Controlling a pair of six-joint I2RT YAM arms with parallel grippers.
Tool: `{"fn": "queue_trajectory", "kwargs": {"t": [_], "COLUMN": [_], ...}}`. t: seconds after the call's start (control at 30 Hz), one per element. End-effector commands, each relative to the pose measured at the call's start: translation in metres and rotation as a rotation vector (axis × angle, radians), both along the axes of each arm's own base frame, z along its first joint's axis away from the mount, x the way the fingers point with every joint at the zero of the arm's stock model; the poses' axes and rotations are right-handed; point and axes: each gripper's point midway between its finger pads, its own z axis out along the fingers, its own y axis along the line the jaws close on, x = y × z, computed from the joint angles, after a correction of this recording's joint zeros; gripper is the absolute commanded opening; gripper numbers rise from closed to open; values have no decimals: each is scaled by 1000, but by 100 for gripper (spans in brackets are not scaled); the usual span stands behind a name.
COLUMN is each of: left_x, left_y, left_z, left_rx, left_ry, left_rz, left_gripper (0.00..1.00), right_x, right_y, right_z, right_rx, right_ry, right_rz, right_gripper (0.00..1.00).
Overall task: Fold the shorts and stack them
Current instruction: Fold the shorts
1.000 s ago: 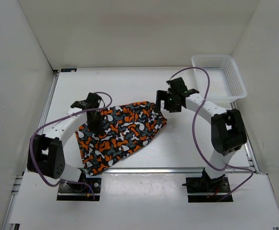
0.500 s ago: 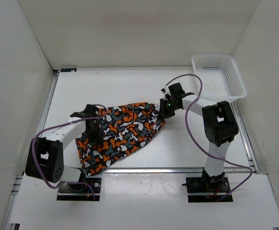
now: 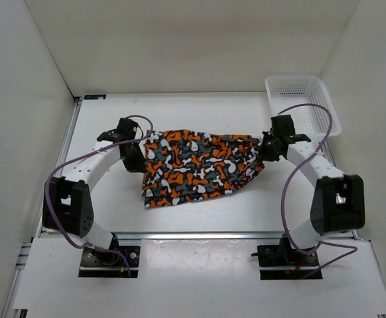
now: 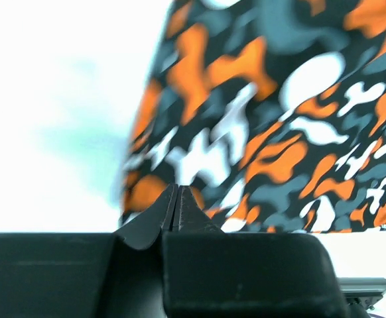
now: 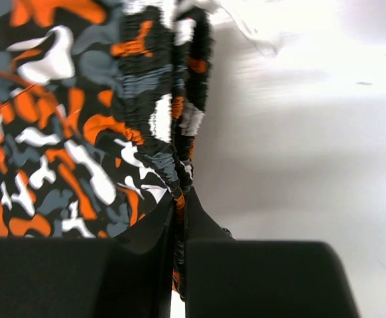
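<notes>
While both arms are pulling opposite ends, shorts (image 3: 199,165) are hanging stretched across desk (image 3: 180,116) centre, probably to flatten cloth before folding. Left jaws are pinching together on cloth edge at 9 o'clock end; right jaws are clamping bunched elastic waistband (image 5: 160,126) at 3 o'clock end. Lower hem is sagging toward 7 o'clock; touching desk or not, cannot tell. Basket (image 3: 329,122) is sitting at 1 o'clock, near right wrist. Bare desk is lying open toward 12 and 6 o'clock, giving room for laying cloth flat.
</notes>
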Motion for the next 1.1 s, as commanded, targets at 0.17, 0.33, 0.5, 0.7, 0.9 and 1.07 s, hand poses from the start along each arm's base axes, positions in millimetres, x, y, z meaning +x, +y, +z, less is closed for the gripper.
{"fn": "queue_trajectory", "kwargs": {"t": [0.17,0.33,0.5,0.7,0.9,1.07], "left_x": [22,51,74,91,93,92], "left_y": [-3,-14,-19,-33,-57,-56], "left_z": [-15,-29,-38,-53,-73,-76], "left_rx": [32,16,17,-33,-80,-79], "left_ry": [26,34,27,22,68,70], "left_rz": [-45,-51,-60,-97,-155,-155], "left_gripper": [10,10,10,10,10,10], "right_x": [-8,4,21,37,56,57], "right_y": [-46,-46,-22,22,83,155], "right_z": [50,70,85,92,111,133], "right_rx": [-232,-245,-238,-227,-203,-172], "right_ry": [-86,-128,-163,-175,-229,-279], "right_rz": [-102,-92,-24,84,195,323], "right_gripper": [0,0,0,0,0,0]}}
